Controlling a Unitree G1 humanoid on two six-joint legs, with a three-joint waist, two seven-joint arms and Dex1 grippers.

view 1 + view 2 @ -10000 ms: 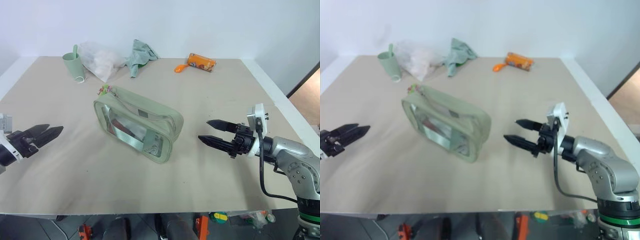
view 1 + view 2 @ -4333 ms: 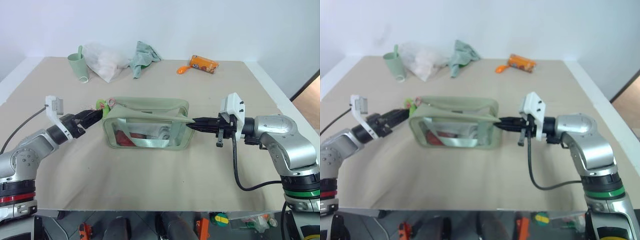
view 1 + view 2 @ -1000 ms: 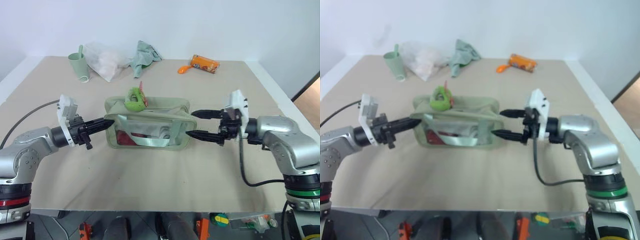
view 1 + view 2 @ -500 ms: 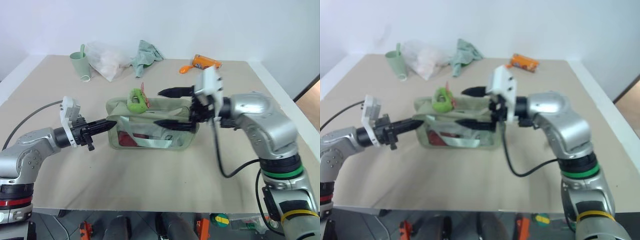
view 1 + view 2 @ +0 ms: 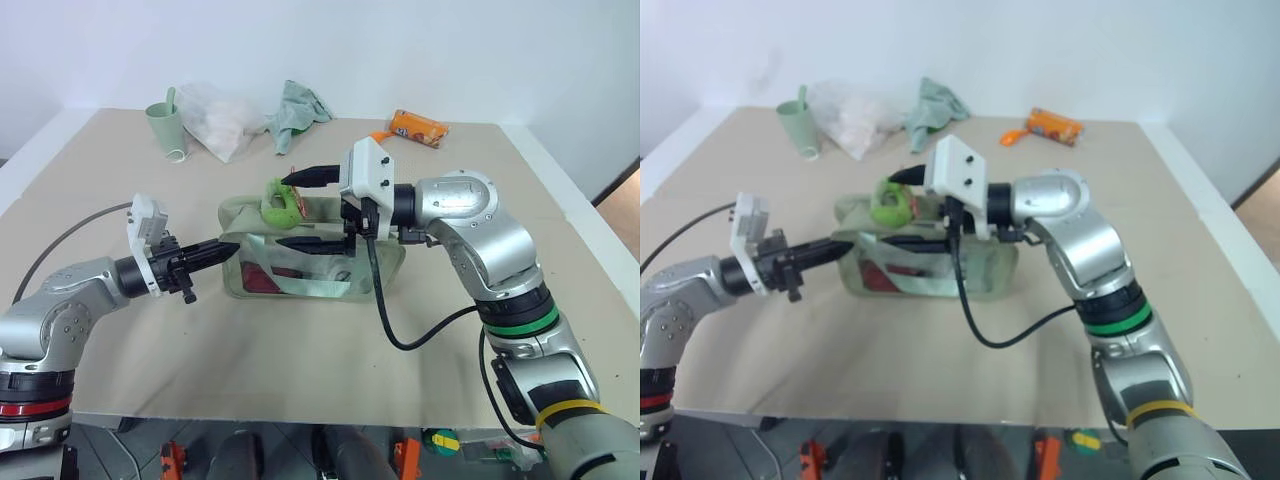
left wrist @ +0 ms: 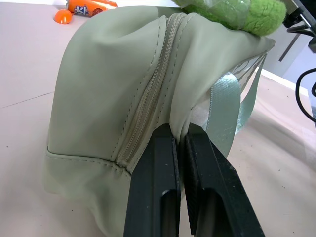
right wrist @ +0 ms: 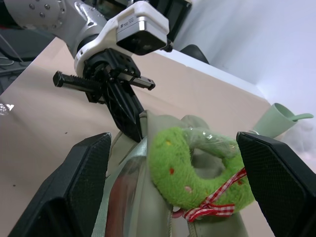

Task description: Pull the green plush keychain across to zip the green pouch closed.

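Two grippers meet at the pale sage-green fabric pouch with the clear plastic window [image 5: 310,250], which stands upright in the middle of your tan table [image 5: 300,360]. Your left gripper [image 5: 222,247] comes in level from the left, its black fingers [image 6: 170,182] pressed together and clenched on the pouch's left end, just beside the zipper seam. Your right gripper [image 5: 290,210] reaches in from the right with its jaws spread wide: one finger runs above the pouch's top edge, the other lies across the front window. The small bright green fuzzy plush keychain with a red-and-white checked ribbon [image 7: 197,170] sits on top of the pouch near its left end, and it lies between your right gripper's two fingers, close to the tip of the upper one; you can't tell whether that tip touches it.

Along the far edge you have a pale green plastic cup [image 5: 167,127] at the left, then a white plastic bag [image 5: 222,120], a teal-green cloth rag [image 5: 298,108], and an orange drink can at the right, all well apart from the pouch.
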